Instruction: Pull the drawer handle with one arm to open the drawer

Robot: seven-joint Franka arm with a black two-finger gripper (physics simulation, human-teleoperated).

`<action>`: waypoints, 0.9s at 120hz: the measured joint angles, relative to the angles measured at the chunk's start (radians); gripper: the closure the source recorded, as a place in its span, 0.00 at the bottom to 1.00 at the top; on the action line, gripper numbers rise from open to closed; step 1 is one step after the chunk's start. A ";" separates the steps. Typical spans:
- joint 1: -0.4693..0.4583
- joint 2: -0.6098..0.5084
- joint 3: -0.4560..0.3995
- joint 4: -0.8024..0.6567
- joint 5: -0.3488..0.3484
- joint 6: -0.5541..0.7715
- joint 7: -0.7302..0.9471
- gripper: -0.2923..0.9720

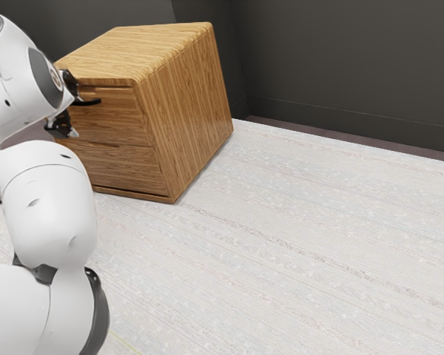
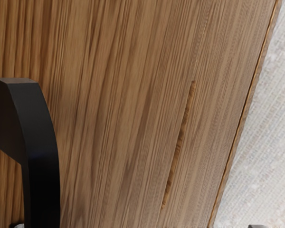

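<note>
Gripper (image 1: pixel 72 111) at black handle (image 2: pixel 33 152) (top drawer (image 1: pixel 117 120)), wooden cabinet (image 1: pixel 181 96), grip state cannot tell

A pale, streaked surface (image 1: pixel 318 244) runs back to dark grey walls (image 1: pixel 340 52).

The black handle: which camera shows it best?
The wrist view: the handle stands large and close against the wooden drawer front. In the exterior view the handle is just a small dark line on the cabinet.
</note>
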 joint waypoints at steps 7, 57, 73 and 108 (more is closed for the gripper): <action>-0.014 0.007 0.005 -0.016 0.002 0.001 0.001 0.44; -0.115 0.064 0.066 -0.096 0.075 -0.003 0.003 0.54; -0.168 0.085 0.092 -0.158 0.098 0.005 0.005 0.51; -0.281 0.180 0.127 -0.236 0.197 0.041 0.004 0.49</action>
